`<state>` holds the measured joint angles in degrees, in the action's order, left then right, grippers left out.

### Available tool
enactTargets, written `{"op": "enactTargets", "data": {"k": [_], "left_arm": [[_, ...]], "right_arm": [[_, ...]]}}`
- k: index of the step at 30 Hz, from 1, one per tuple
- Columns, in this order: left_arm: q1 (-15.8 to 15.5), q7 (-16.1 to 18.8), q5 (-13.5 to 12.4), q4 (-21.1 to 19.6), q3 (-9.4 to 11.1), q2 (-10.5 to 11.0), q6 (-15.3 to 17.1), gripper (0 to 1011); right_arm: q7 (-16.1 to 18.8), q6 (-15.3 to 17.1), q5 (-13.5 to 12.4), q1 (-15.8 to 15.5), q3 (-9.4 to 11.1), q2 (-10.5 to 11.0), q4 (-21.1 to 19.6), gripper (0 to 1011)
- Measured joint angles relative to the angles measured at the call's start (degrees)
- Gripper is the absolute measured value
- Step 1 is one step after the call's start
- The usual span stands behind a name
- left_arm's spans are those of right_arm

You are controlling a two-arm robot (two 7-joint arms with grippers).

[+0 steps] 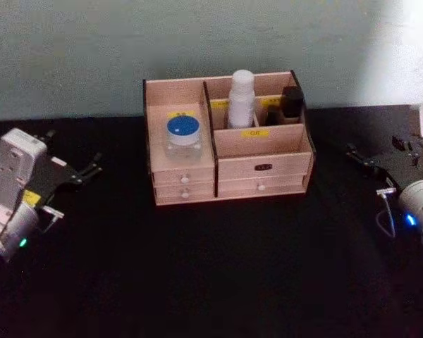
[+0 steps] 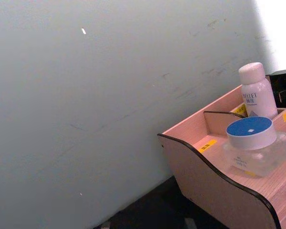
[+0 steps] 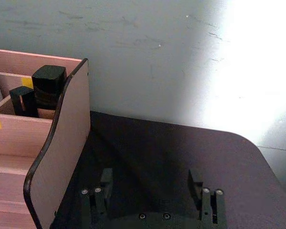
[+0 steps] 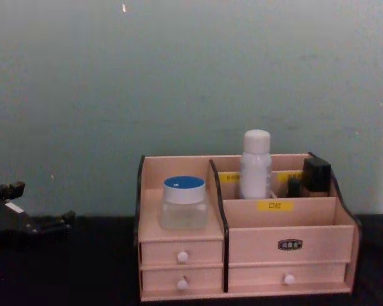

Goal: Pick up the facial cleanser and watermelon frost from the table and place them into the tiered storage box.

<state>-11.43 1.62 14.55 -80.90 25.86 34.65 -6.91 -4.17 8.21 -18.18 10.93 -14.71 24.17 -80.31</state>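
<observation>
The tiered storage box point(image 1: 296, 166) stands at the back middle of the black table. A white bottle point(image 1: 242, 98), which I take for the facial cleanser, stands upright in its rear middle compartment point(image 4: 255, 164) point(image 2: 257, 93). A clear jar with a blue lid point(image 1: 183, 135), possibly the watermelon frost, rests on the left tier point(image 4: 184, 203) point(image 2: 252, 143). My left gripper point(image 1: 92, 169) hovers open left of the box, holding nothing. My right gripper point(image 3: 150, 183) is open and empty to the right of the box's side wall point(image 3: 71, 124).
A black container point(image 1: 292, 102) point(image 3: 47, 88) sits in the box's rear right compartment. Small white-knobbed drawers point(image 4: 182, 257) face me. A grey wall rises right behind the box. The dark tabletop point(image 1: 218, 267) stretches in front.
</observation>
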Motion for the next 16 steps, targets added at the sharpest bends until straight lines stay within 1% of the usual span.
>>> {"op": "enactTargets", "data": {"k": [16], "left_arm": [[0.00,0.00,0.00,0.00,0.00,0.00,0.00,1001]], "right_arm": [[0.00,0.02,-0.04,0.00,0.00,0.00,-0.01,1002]]}}
